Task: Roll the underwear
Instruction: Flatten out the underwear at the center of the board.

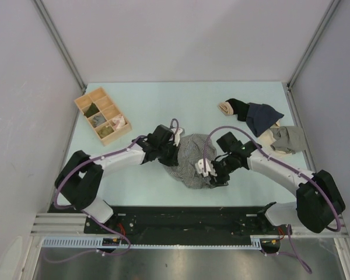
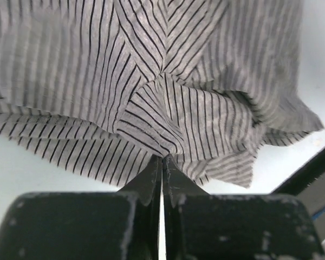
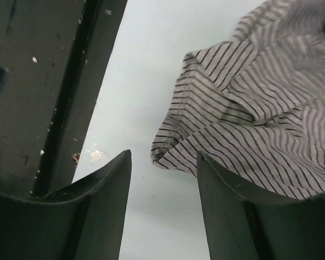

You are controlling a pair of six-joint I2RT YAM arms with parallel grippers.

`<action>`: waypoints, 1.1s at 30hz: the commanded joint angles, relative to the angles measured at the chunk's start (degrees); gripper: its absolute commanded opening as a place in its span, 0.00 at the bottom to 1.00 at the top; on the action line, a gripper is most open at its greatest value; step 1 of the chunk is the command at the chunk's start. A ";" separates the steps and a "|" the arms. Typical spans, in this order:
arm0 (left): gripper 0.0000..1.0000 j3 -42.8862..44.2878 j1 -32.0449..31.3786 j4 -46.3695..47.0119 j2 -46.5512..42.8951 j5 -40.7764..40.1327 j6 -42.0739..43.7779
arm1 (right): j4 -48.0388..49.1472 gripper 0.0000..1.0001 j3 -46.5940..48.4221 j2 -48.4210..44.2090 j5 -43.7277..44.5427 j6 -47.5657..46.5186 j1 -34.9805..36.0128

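Lighting is bright, even and diffuse, apparently from overhead; shadows on the table [image 1: 151,105] are faint. The wrist views render the stripes of the underwear [image 2: 206,124] sharply, while the near fingers [image 3: 105,206] appear dark and slightly soft.

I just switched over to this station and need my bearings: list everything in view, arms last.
underwear: one, grey with fine dark stripes, crumpled at table centre between the arms
wooden tray: one, light wood, compartmented, far left of table
rolled cloths: several, olive and pale, inside the tray's compartments
navy garment: one, dark blue, far right pile
beige-grey garment: one, same pile, nearer the arms
beige and black cloth: one bundle, left end of that pile
table: one, pale blue-green
left gripper: black, shut on a fold of the underwear
right gripper: black, open, at the underwear's edge
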 commanded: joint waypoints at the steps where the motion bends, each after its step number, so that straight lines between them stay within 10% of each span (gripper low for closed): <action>1: 0.00 -1.59 -0.05 0.78 -9.51 -0.70 -0.53 | 7.63 0.55 -2.10 0.43 8.45 -3.53 3.68; 23: 0.00 -8.54 7.07 2.10 -22.27 6.07 -1.85 | 10.01 0.52 -4.83 9.92 20.32 -3.53 11.24; 29: 0.00 -8.72 8.21 2.01 -24.38 7.30 -1.42 | 10.11 0.03 -3.60 7.74 21.30 0.50 11.77; 33: 0.01 -6.27 8.39 2.01 -25.52 13.69 -0.80 | 4.76 0.00 0.00 0.03 20.33 4.90 9.23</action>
